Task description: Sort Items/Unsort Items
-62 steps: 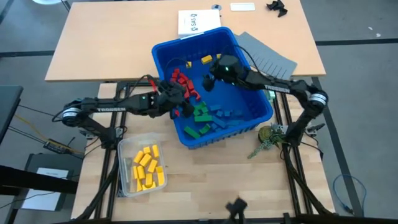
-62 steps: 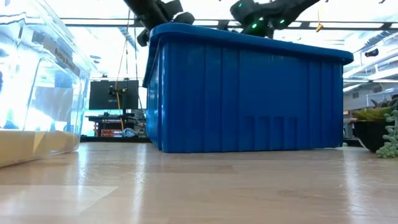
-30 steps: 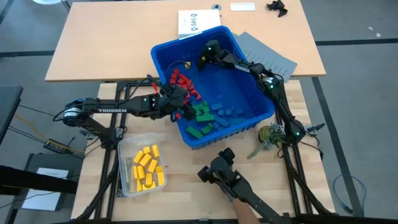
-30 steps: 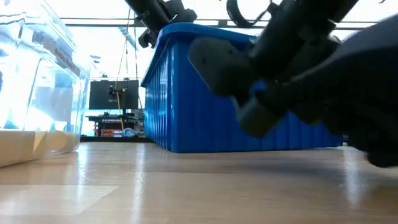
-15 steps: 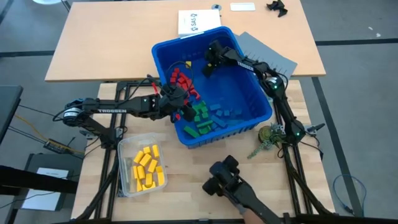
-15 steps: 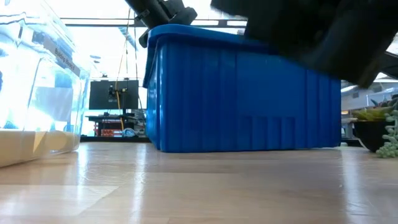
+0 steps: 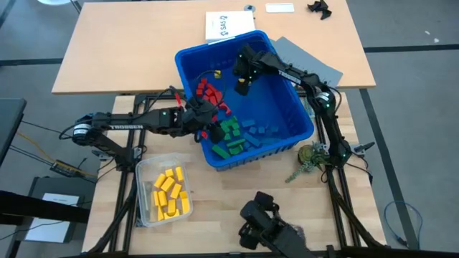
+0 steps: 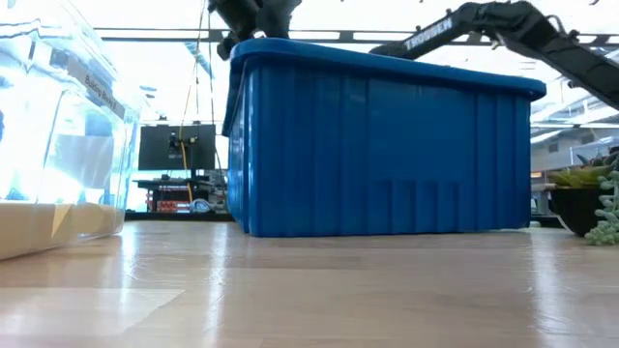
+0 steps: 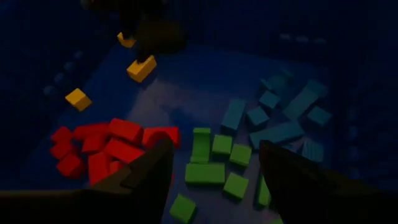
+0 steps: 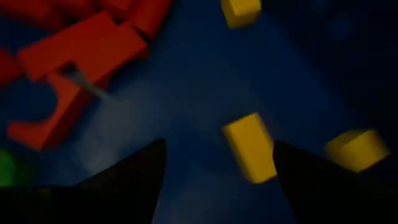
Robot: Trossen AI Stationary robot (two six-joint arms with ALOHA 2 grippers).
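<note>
A: What is nearest, at the bottom of the high view?

B: At the lower left a clear tub [image 7: 163, 189] with yellow blocks [image 7: 171, 193] already sorted into it. At the bottom centre there is a dark object [image 7: 267, 228]; I cannot tell what it is.

A: And above that?

B: The blue bin [image 7: 188, 84] in the centre of the frame. On its floor lie green blocks [image 7: 231, 134], light blue blocks [image 7: 262, 131] to their right, and red blocks [image 7: 208, 93] higher, near the left wall. The left gripper [image 7: 213, 129] reaches over the left wall of the bin, above the red and green piles. Its fingers are spread and hold nothing.

A: The far part?

B: Three loose yellow blocks [image 9: 142, 68] lie in the upper part of the bin. The right gripper [image 7: 242, 87] hangs just over them, fingers spread, empty. In the right wrist view one yellow block [image 10: 250, 147] lies between its fingers.

A: What can go wrong?

B: I think the block lies tilted to the fingers, so when they close it may turn or slip out. A second yellow block [image 10: 355, 148] is just beside; a finger may push it away. Also the bin wall is close, and the descending arm may knock it.
</note>
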